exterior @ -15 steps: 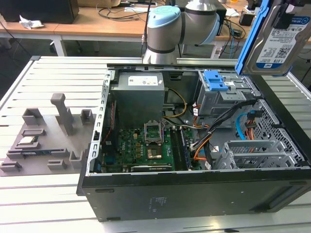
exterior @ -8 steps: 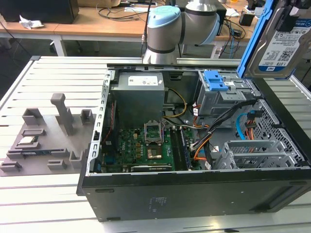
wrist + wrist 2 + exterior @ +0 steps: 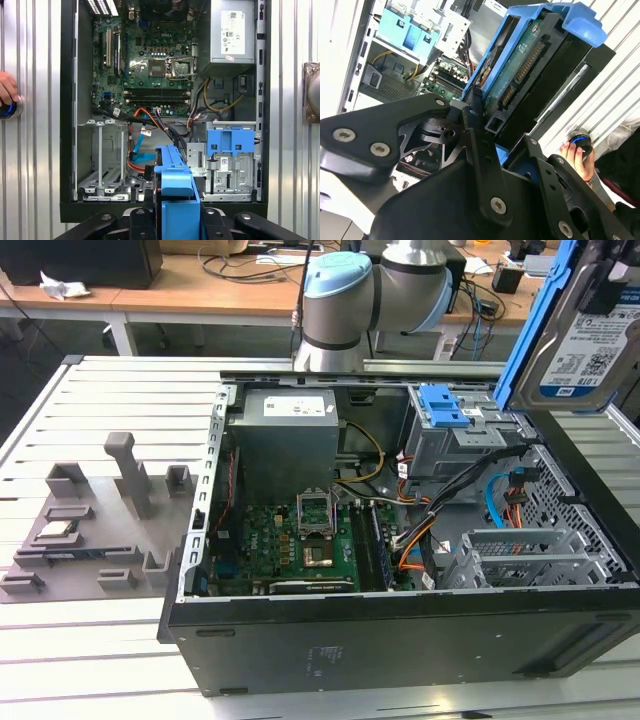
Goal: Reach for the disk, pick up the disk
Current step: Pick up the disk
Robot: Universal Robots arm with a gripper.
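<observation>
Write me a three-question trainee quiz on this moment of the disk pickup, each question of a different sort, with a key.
1. True or false: the disk is held in the air, clear of the open computer case.
2. What is the end effector shut on? A) the disk B) the blue drive-bay latch C) the power supply
3. Fill in: the side bracket on the disk is coloured ____.

Key: 1 true; 2 A; 3 blue.
</observation>
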